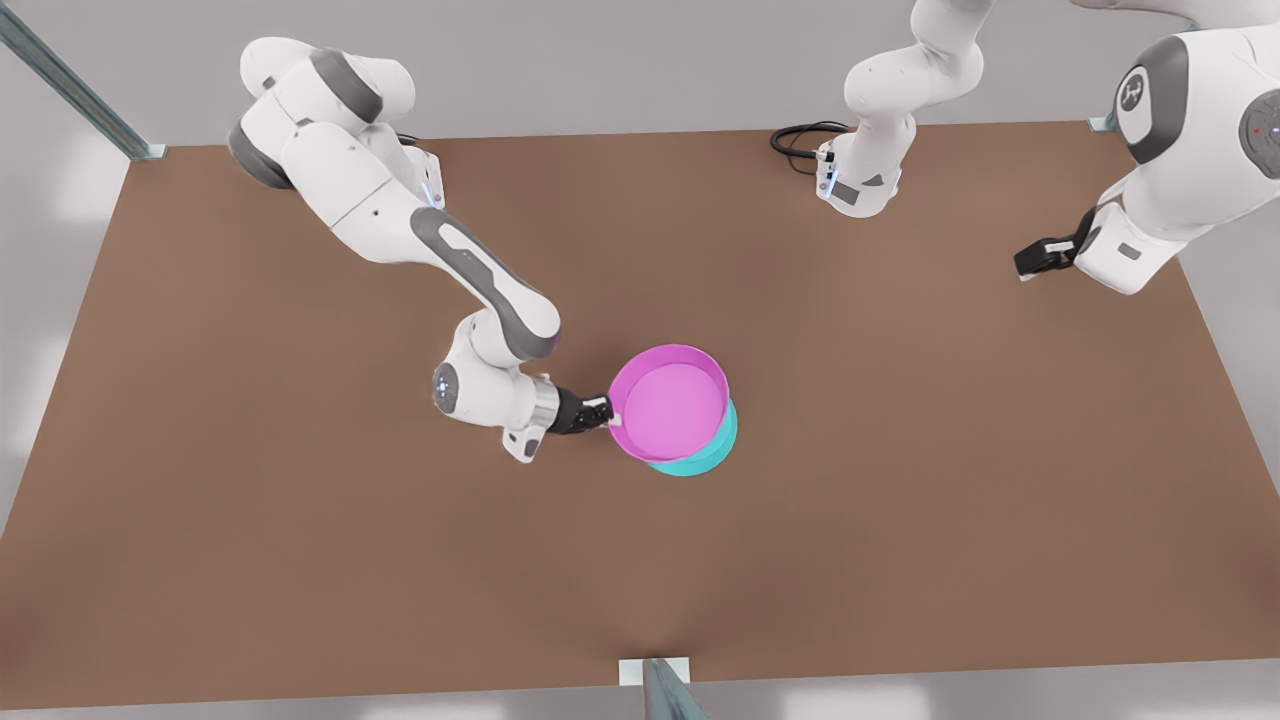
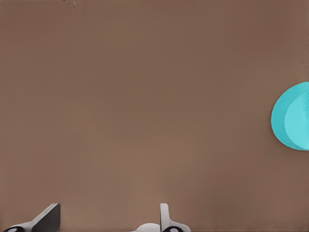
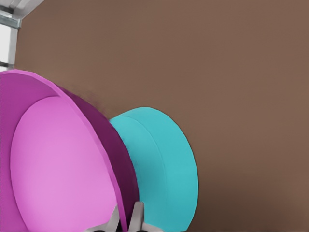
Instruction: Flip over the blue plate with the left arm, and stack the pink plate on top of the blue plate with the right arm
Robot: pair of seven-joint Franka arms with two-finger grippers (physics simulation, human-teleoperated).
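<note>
right gripper is clamped on the near rim of the pink plate, holding it over the blue plate, which sits base-up mid-table, so the flip looks done. pink overlaps blue but is offset, judged not yet lowered and centred; contact unclear. left gripper waits far off at the front view's right, fingers spread, holding nothing.

Blue plate mostly hidden under pink plate; cut by left wrist view edge.
</note>
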